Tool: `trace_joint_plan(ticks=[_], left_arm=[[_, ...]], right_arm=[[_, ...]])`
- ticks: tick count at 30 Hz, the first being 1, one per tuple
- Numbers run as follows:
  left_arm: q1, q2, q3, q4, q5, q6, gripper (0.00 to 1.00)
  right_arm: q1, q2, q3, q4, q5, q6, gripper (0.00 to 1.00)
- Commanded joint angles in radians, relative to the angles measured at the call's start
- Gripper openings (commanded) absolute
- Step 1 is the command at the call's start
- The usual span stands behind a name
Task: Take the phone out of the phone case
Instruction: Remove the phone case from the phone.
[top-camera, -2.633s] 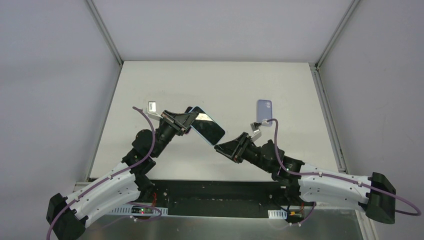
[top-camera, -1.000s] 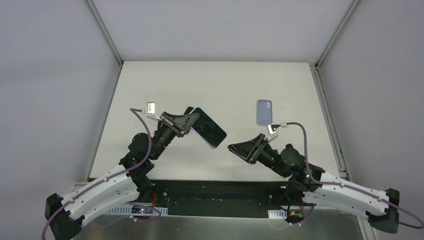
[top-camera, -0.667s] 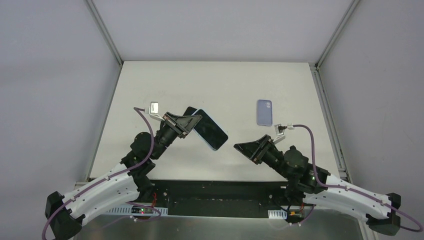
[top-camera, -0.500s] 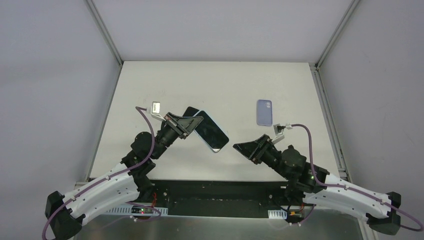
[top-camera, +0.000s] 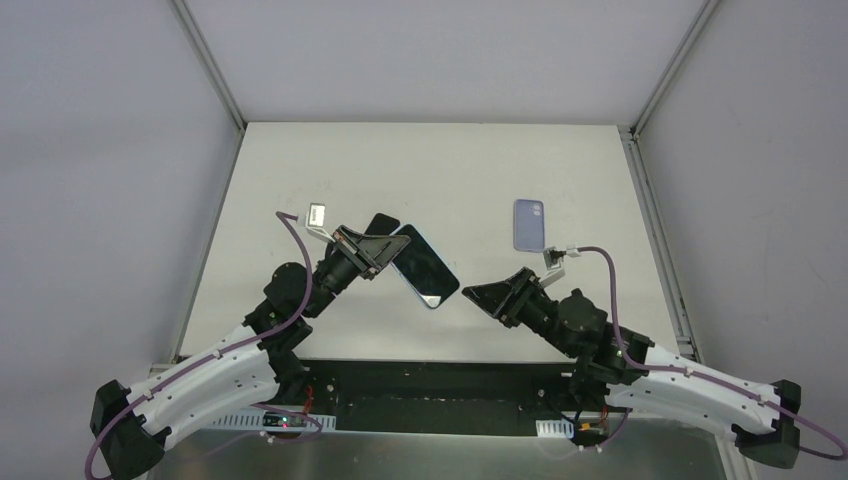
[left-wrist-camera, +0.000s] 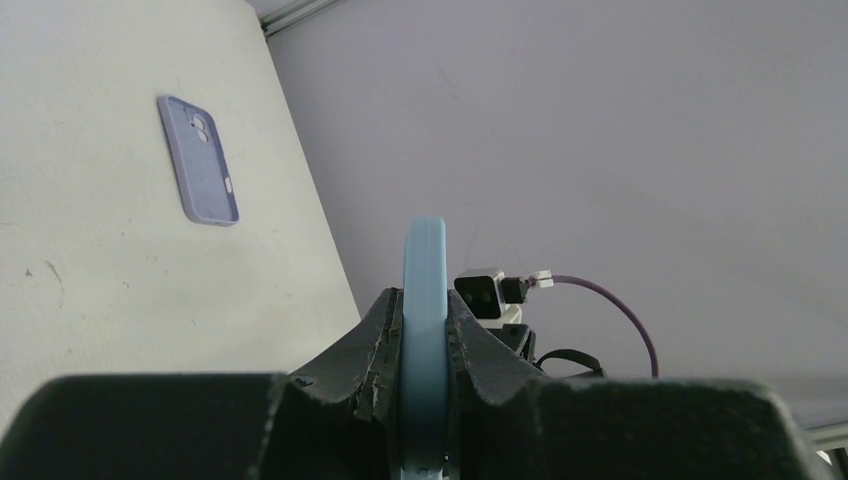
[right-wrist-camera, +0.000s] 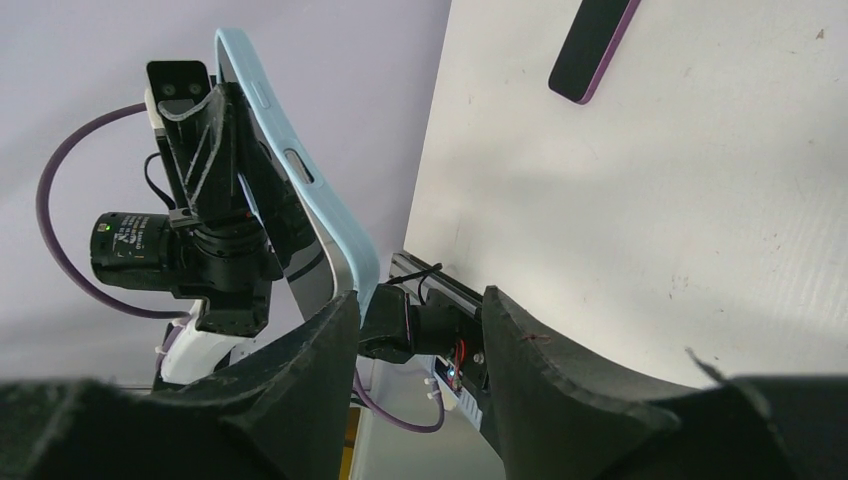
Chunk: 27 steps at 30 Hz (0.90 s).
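The phone (top-camera: 430, 268), clenched in its blue case (left-wrist-camera: 424, 290) by the left claw (top-camera: 392, 245) above the table (top-camera: 450, 170), is drifting rightward while the right claw (top-camera: 475, 293), spread wide, is closing in again to strip it.

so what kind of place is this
Probably a robot lab test cell: a white table boxed in by plain grey panels on metal framing, with a left arm and right arm bolted at its near edge.
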Motion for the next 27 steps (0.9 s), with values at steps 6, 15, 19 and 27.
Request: trace_joint_plan(ticks=[6, 15, 19, 27], left_arm=[[-0.005, -0.022, 0.058, 0.126, 0.013, -0.019, 0.00], [-0.004, -0.028, 0.047, 0.126, 0.008, -0.020, 0.00], [-0.005, -0.028, 0.049, 0.126, 0.014, -0.022, 0.00], [-0.004, -0.038, 0.043, 0.126, 0.018, -0.026, 0.00]], right_arm=[[-0.003, 0.025, 0.051, 0.068, -0.003, -0.009, 0.51], [-0.003, 0.025, 0.046, 0.075, 0.001, -0.010, 0.54], [-0.003, 0.036, 0.049, 0.079, -0.005, -0.005, 0.53], [-0.003, 0.051, 0.049, 0.087, -0.005, -0.001, 0.52]])
